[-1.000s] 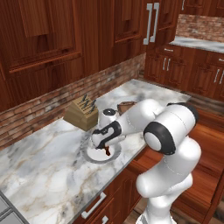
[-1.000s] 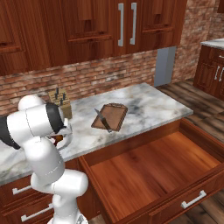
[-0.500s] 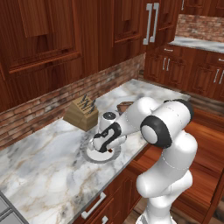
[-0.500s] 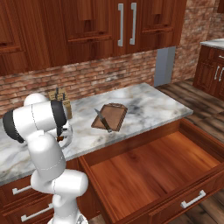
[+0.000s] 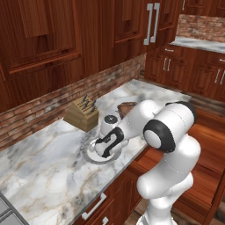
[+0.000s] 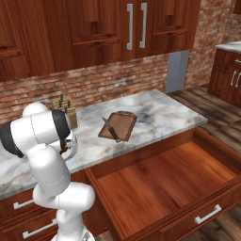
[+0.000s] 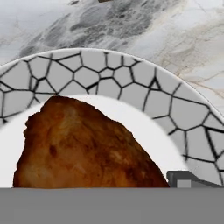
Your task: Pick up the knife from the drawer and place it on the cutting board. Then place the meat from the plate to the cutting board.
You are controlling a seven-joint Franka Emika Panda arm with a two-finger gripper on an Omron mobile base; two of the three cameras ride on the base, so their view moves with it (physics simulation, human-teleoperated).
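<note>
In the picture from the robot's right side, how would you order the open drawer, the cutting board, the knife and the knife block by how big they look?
1. Drawer, by far the largest.
2. Cutting board.
3. Knife block.
4. Knife, slimmest, lying across the board's edge.
The block sits farther back and is partly hidden by the arm, so block against knife is unsure.

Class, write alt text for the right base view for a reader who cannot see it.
A knife lies across a cutting board on a marble counter. Below, a wide wooden drawer stands open, and at left a white robot arm bends over the counter.

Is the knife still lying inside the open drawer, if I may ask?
No: the knife lies across the cutting board on the counter, and the drawer floor shows bare wood.
</note>
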